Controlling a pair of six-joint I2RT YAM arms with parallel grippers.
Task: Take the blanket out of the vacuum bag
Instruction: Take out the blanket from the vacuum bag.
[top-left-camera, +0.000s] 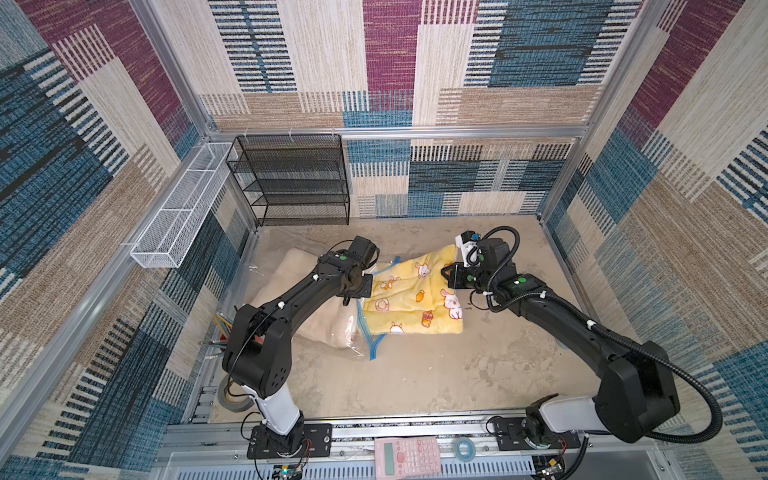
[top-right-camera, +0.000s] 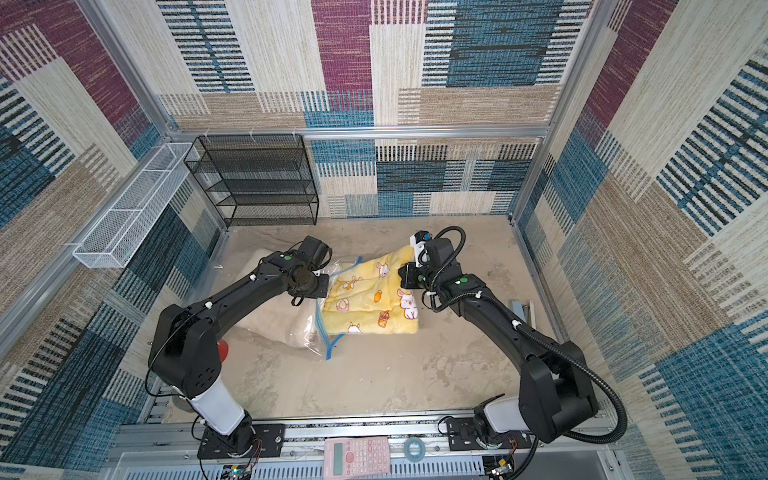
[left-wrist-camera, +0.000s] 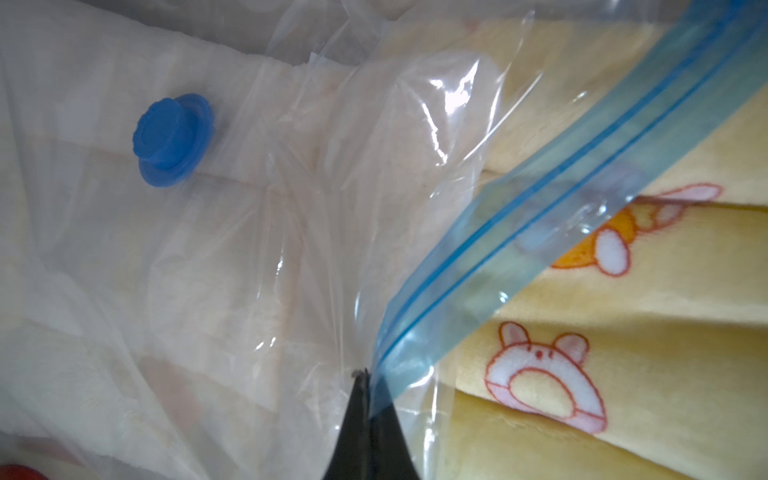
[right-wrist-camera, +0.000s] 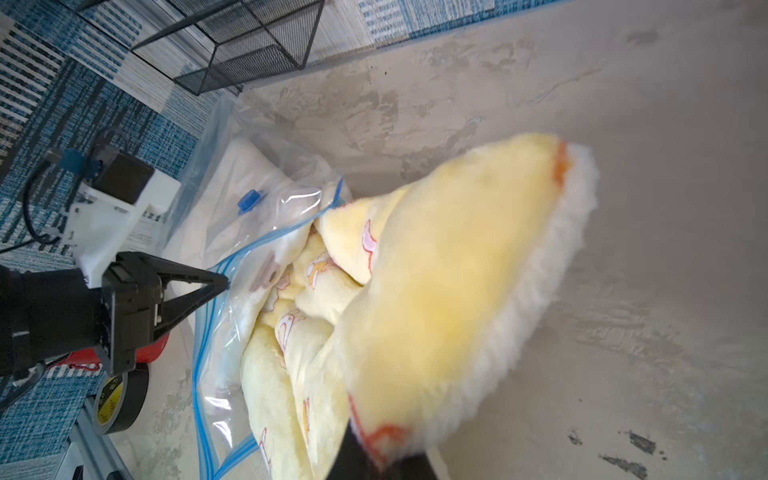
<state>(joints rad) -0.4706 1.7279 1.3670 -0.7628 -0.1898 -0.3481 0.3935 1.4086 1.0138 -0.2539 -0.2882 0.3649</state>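
A yellow blanket (top-left-camera: 411, 303) (top-right-camera: 365, 303) printed with cartoon animals lies half out of the clear vacuum bag (top-left-camera: 320, 328) (top-right-camera: 291, 328), which is at the table's left. A cream blanket shows inside the bag. My left gripper (left-wrist-camera: 365, 374) (right-wrist-camera: 222, 284) is shut on the bag's mouth at the blue zip strip (left-wrist-camera: 540, 187), near the round blue valve cap (left-wrist-camera: 172, 139). My right gripper (top-left-camera: 451, 276) (right-wrist-camera: 374, 461) is shut on a raised corner of the yellow blanket (right-wrist-camera: 436, 291), whose fluffy fold hides its fingertips.
A black mesh shelf rack (top-left-camera: 291, 178) stands at the back left, and a white wire basket (top-left-camera: 178, 208) hangs on the left wall. A tape roll (right-wrist-camera: 120, 399) and a red object (top-right-camera: 223, 349) sit by the left arm's base. A pink calculator (top-left-camera: 407, 455) lies on the front rail.
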